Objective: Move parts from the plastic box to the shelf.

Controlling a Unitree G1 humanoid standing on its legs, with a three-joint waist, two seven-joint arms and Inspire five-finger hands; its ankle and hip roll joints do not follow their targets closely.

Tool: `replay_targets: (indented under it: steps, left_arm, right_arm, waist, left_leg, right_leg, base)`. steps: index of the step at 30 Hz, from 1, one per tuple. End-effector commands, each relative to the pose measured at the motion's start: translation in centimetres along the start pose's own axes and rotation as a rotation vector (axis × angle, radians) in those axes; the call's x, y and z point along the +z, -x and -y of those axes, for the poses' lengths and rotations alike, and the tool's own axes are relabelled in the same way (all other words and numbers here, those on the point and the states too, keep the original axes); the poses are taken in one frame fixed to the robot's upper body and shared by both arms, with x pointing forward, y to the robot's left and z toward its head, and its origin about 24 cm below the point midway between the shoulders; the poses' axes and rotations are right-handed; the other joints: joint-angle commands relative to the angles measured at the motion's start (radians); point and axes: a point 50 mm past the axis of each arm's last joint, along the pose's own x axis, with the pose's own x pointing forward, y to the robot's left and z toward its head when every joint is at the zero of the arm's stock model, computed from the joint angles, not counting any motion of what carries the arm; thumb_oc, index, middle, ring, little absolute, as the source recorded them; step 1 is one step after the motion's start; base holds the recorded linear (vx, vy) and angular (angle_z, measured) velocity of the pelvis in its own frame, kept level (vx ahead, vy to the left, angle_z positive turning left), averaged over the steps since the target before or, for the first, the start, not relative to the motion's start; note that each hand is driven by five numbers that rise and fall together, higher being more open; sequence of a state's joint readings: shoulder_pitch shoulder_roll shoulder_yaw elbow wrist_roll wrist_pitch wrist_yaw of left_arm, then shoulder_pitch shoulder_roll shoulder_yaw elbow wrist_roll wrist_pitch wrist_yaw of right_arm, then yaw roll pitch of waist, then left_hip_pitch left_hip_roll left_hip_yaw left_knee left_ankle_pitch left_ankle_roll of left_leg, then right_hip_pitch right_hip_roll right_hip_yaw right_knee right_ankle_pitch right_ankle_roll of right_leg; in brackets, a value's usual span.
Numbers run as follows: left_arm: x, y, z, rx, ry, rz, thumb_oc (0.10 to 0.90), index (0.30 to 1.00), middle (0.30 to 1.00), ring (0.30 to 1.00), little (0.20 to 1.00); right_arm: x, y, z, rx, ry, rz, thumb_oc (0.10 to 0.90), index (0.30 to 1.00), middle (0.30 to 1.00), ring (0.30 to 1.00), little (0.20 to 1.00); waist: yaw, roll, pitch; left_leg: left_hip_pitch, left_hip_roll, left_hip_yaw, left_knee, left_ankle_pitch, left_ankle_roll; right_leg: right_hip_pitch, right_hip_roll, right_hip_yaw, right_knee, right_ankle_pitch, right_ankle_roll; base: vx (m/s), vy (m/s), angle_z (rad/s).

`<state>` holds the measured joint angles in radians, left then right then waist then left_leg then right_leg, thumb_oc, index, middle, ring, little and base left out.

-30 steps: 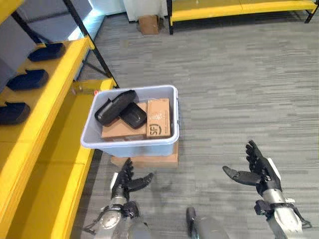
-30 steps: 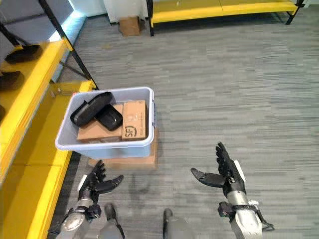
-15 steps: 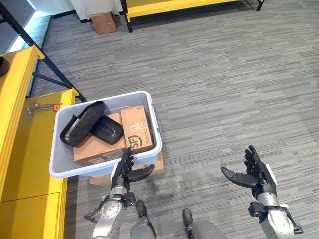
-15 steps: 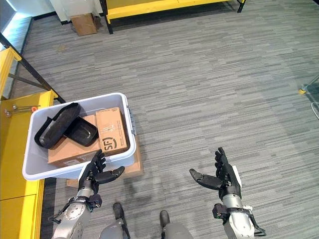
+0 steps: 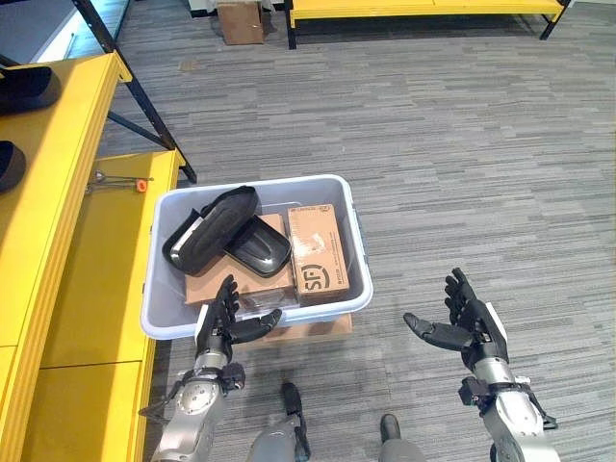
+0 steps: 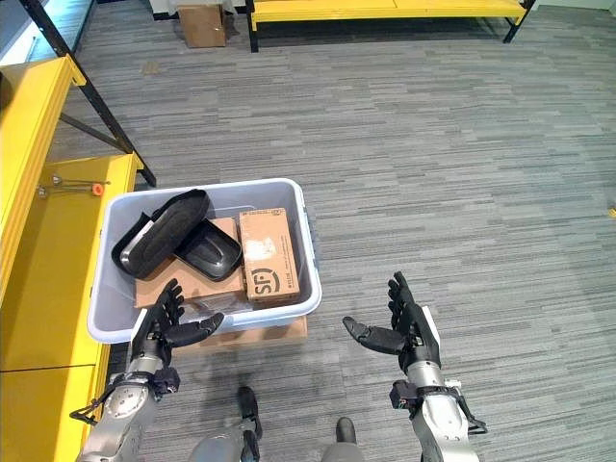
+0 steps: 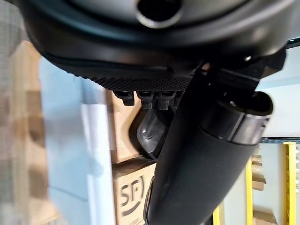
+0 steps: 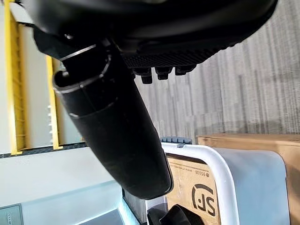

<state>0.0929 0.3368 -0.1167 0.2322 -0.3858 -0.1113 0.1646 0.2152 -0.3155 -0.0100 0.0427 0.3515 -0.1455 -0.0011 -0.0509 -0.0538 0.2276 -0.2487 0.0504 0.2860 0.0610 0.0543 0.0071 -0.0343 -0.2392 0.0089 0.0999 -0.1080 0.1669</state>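
Observation:
A pale grey plastic box (image 5: 356,252) rests on a flat cardboard carton (image 5: 313,329) on the carpet. Inside lie two black moulded parts (image 5: 210,228), (image 5: 260,248), overlapping, on top of brown cartons, with a smaller printed carton (image 5: 320,254) beside them. The yellow shelf (image 5: 67,231) runs along the left and carries more black parts (image 5: 27,89), (image 5: 8,166). My left hand (image 5: 225,320) is open, fingers straight, right at the box's near wall. Empty and open, my right hand (image 5: 465,322) floats over the carpet to the right of the box.
A small tool with an orange tip (image 5: 117,181) lies on the lower yellow shelf board. A black slanted shelf strut (image 5: 140,96) stands behind the box. A second yellow rack (image 5: 423,10) and a cardboard box (image 5: 238,21) sit at the far side. Grey carpet (image 5: 481,173) spreads to the right.
The camera has swung, so the whole scene shifted. The box sits more central and nearer both hands. Both hands remain open and empty, the left one close to the box's near wall.

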Motion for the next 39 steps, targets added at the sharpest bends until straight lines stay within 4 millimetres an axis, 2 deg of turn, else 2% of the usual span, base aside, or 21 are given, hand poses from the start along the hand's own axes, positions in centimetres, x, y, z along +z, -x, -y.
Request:
replay_targets:
  steps: [1, 3, 4, 6, 7, 8, 9, 12, 13, 14, 17, 23, 28, 32, 33, 34, 35, 36, 37, 38, 39]
  left_arm:
    - [4.7, -0.4, -0.2, -0.022, -0.013, 0.237, 0.9, 1.0, 1.0, 1.0, 1.0]
    - [5.0, -0.6, -0.1, -0.023, -0.019, 0.245, 0.9, 1.0, 1.0, 1.0, 1.0]
    - [5.2, -0.7, -0.2, -0.021, -0.024, 0.251, 0.9, 1.0, 1.0, 1.0, 1.0]
    - [5.3, -0.8, -0.4, -0.013, -0.031, 0.253, 0.9, 1.0, 1.0, 1.0, 1.0]
    - [5.3, -0.8, -0.5, -0.013, -0.033, 0.253, 0.9, 1.0, 1.0, 1.0, 1.0]
    - [5.2, -0.8, -0.5, -0.012, -0.03, 0.249, 0.9, 1.0, 1.0, 1.0, 1.0]
    - [5.2, -0.8, -0.6, -0.008, -0.028, 0.249, 0.9, 1.0, 1.0, 1.0, 1.0]
    - [4.7, -0.6, -0.6, -0.001, -0.028, 0.234, 0.9, 1.0, 1.0, 1.0, 1.0]
    - [4.7, -0.6, -0.6, -0.002, -0.028, 0.233, 0.9, 1.0, 1.0, 1.0, 1.0]
    - [4.6, -0.6, -0.6, -0.008, -0.025, 0.23, 0.9, 1.0, 1.0, 1.0, 1.0]
    - [4.2, -0.3, -0.3, -0.024, -0.029, 0.219, 0.9, 1.0, 1.0, 1.0, 1.0]
    - [3.1, 0.4, 0.0, -0.043, 0.001, 0.178, 0.9, 1.0, 1.0, 1.0, 1.0]
    - [2.9, 0.5, 0.1, -0.051, 0.009, 0.171, 0.9, 1.0, 1.0, 1.0, 1.0]
    - [2.9, 0.4, 0.3, -0.053, 0.03, 0.169, 0.9, 1.0, 1.0, 1.0, 1.0]
    - [2.9, 0.4, 0.3, -0.05, 0.049, 0.168, 0.9, 1.0, 1.0, 1.0, 1.0]
    - [2.8, 0.4, 0.4, -0.05, 0.055, 0.167, 0.9, 1.0, 1.0, 1.0, 1.0]
    - [2.9, 0.4, 0.4, -0.05, 0.055, 0.168, 0.9, 1.0, 1.0, 1.0, 1.0]
    - [2.9, 0.4, 0.5, -0.05, 0.06, 0.165, 0.9, 1.0, 1.0, 1.0, 1.0]
    - [2.7, 0.6, 0.4, -0.046, 0.063, 0.159, 0.9, 1.0, 1.0, 1.0, 1.0]
    - [2.7, 0.6, 0.3, -0.046, 0.063, 0.158, 0.9, 1.0, 1.0, 1.0, 1.0]
    - [2.8, 0.5, 0.4, -0.041, 0.062, 0.161, 0.9, 1.0, 1.0, 1.0, 1.0]
  right_arm:
    - [3.8, -0.2, 0.7, -0.005, 0.072, 0.199, 0.9, 1.0, 1.0, 1.0, 1.0]
    - [4.1, -0.5, 0.2, 0.013, 0.078, 0.211, 0.9, 1.0, 1.0, 1.0, 1.0]
    - [4.3, -0.6, 0.0, 0.024, 0.077, 0.22, 0.9, 1.0, 1.0, 1.0, 1.0]
    - [4.3, -0.8, -0.5, 0.044, 0.081, 0.221, 0.9, 1.0, 1.0, 1.0, 1.0]
    - [4.3, -0.9, -0.7, 0.051, 0.083, 0.222, 0.9, 1.0, 1.0, 1.0, 1.0]
    - [4.2, -1.0, -0.7, 0.056, 0.08, 0.216, 0.9, 1.0, 1.0, 1.0, 1.0]
    - [4.2, -1.0, -0.6, 0.057, 0.075, 0.214, 0.9, 1.0, 1.0, 1.0, 1.0]
    - [3.8, -0.7, -0.3, 0.053, 0.078, 0.197, 0.9, 1.0, 1.0, 1.0, 1.0]
    - [3.7, -0.6, -0.3, 0.053, 0.079, 0.196, 0.9, 1.0, 1.0, 1.0, 1.0]
    - [3.7, -0.4, -0.1, 0.052, 0.076, 0.192, 0.9, 1.0, 1.0, 1.0, 1.0]
    - [3.4, -0.1, 0.1, 0.053, 0.083, 0.177, 0.9, 1.0, 1.0, 1.0, 1.0]
    - [3.1, 0.3, 1.0, 0.035, 0.101, 0.153, 0.9, 1.0, 1.0, 1.0, 1.0]
    - [3.1, 0.5, 1.2, 0.037, 0.111, 0.147, 0.9, 1.0, 1.0, 1.0, 1.0]
    - [3.3, 0.7, 1.9, 0.015, 0.118, 0.153, 0.9, 1.0, 1.0, 1.0, 1.0]
    - [3.6, 0.8, 2.6, -0.003, 0.122, 0.163, 0.9, 1.0, 1.0, 1.0, 1.0]
    - [3.7, 0.8, 2.8, -0.009, 0.126, 0.163, 0.9, 1.0, 1.0, 1.0, 1.0]
    - [3.7, 0.8, 2.8, -0.009, 0.126, 0.164, 0.9, 1.0, 1.0, 1.0, 1.0]
    - [3.6, 0.7, 3.1, -0.028, 0.129, 0.161, 0.9, 1.0, 1.0, 1.0, 1.0]
    - [3.4, 0.9, 3.2, -0.042, 0.126, 0.154, 0.9, 1.0, 1.0, 1.0, 1.0]
    - [3.4, 0.9, 3.2, -0.042, 0.126, 0.153, 0.9, 1.0, 1.0, 1.0, 1.0]
    - [3.6, 0.8, 3.2, -0.05, 0.124, 0.162, 0.9, 1.0, 1.0, 1.0, 1.0]
  waist:
    - [-0.007, -0.008, -0.04]
    - [-0.011, 0.002, -0.029]
    - [-0.012, 0.009, -0.019]
    - [-0.003, 0.013, -0.006]
    - [-0.007, 0.016, -0.001]
    - [-0.022, 0.025, 0.014]
    - [-0.029, 0.027, 0.023]
    - [-0.046, 0.015, 0.026]
    - [-0.047, 0.016, 0.029]
    - [-0.052, 0.011, 0.029]
    - [-0.049, 0.002, 0.016]
    - [-0.05, 0.016, -0.038]
    - [-0.053, 0.024, -0.044]
    - [-0.062, 0.02, -0.032]
    - [-0.057, 0.009, -0.005]
    - [-0.047, 0.003, 0.011]
    - [-0.049, 0.003, 0.008]
    - [-0.042, -0.003, 0.015]
    - [-0.046, -0.003, -0.003]
    - [-0.044, -0.004, -0.003]
    - [-0.035, 0.013, -0.017]
  left_leg:
    - [-0.035, 0.077, -0.05, 0.088, -0.037, -0.03]
    - [-0.015, 0.059, -0.054, 0.076, -0.049, -0.011]
    - [0.001, 0.054, -0.053, 0.062, -0.055, -0.002]
    - [0.045, 0.045, -0.03, 0.032, -0.069, 0.009]
    - [0.067, 0.04, -0.028, 0.007, -0.068, 0.009]
    - [0.098, 0.045, -0.028, -0.02, -0.061, 0.003]
    - [0.115, 0.047, -0.03, -0.026, -0.06, -0.001]
    - [0.159, 0.039, -0.036, -0.038, -0.073, -0.019]
    - [0.164, 0.04, -0.037, -0.036, -0.077, -0.019]
    - [0.167, 0.035, -0.048, -0.028, -0.077, -0.023]
    - [0.178, 0.035, -0.041, -0.025, -0.082, -0.027]
    - [0.213, 0.062, -0.041, -0.04, -0.073, -0.054]
    - [0.221, 0.079, -0.045, -0.038, -0.069, -0.069]
    - [0.176, 0.105, -0.07, 0.075, -0.067, -0.096]
    - [0.101, 0.12, -0.115, 0.266, -0.056, -0.114]
    - [0.07, 0.114, -0.158, 0.333, -0.042, -0.126]
    - [0.064, 0.112, -0.16, 0.332, -0.038, -0.125]
    - [0.044, 0.145, -0.201, 0.289, -0.009, -0.13]
    - [0.057, 0.22, -0.199, 0.169, 0.0, -0.123]
    - [0.064, 0.22, -0.196, 0.161, 0.003, -0.124]
    - [0.06, 0.276, -0.211, 0.027, 0.076, -0.137]
  right_leg:
    - [0.016, -0.058, 0.002, 0.09, 0.196, 0.039]
    - [-0.032, -0.05, 0.004, 0.179, 0.231, 0.022]
    - [-0.059, -0.041, -0.002, 0.216, 0.228, 0.011]
    - [-0.1, -0.05, -0.081, 0.259, 0.224, -0.002]
    - [-0.121, -0.035, -0.091, 0.252, 0.204, -0.006]
    - [-0.184, 0.03, -0.083, 0.218, 0.127, -0.017]
    - [-0.201, 0.049, -0.085, 0.185, 0.108, -0.019]
    - [-0.22, 0.065, -0.089, 0.036, 0.133, -0.008]
    - [-0.214, 0.066, -0.091, 0.037, 0.13, -0.007]
    - [-0.202, 0.065, -0.057, 0.027, 0.135, -0.006]
    - [-0.168, 0.062, -0.067, -0.003, 0.14, -0.008]
    - [-0.09, 0.079, -0.092, -0.048, 0.13, -0.02]
    - [-0.078, 0.089, -0.094, -0.034, 0.105, -0.032]
    - [-0.059, 0.113, -0.073, -0.028, 0.076, -0.062]
    - [-0.042, 0.126, -0.074, -0.015, 0.054, -0.089]
    - [-0.037, 0.134, -0.074, -0.005, 0.047, -0.102]
    - [-0.042, 0.133, -0.076, -0.007, 0.05, -0.102]
    - [-0.04, 0.13, -0.077, 0.005, 0.037, -0.096]
    - [-0.034, 0.113, -0.074, -0.001, 0.029, -0.077]
    - [-0.033, 0.113, -0.072, -0.001, 0.028, -0.077]
    - [-0.028, 0.098, -0.065, 0.01, 0.013, -0.056]
  base:
    - [0.06, 0.2, 0.3]
    - [0.04, 0.212, 0.29]
    - [0.03, 0.226, 0.15]
    - [0.05, 0.185, -0.05]
    - [0.1, 0.136, -0.12]
    - [0.12, 0.082, -0.31]
    - [0.13, 0.047, -0.21]
    - [0.12, -0.028, 0.02]
    - [0.11, -0.051, 0.11]
    - [0.06, -0.037, 0.23]
    - [0.05, -0.063, 0.51]
    - [0.08, -0.103, 0.01]
    - [0.04, -0.091, 0.0]
    - [0.01, -0.142, 0.19]
    - [-0.06, -0.165, 0.31]
    - [-0.07, -0.164, 0.36]
    - [-0.03, -0.036, 0.64]
    - [0.1, 0.09, 0.41]
    - [0.11, 0.089, 0.18]
    - [0.25, 0.247, -0.14]
    - [0.23, 0.231, -0.05]
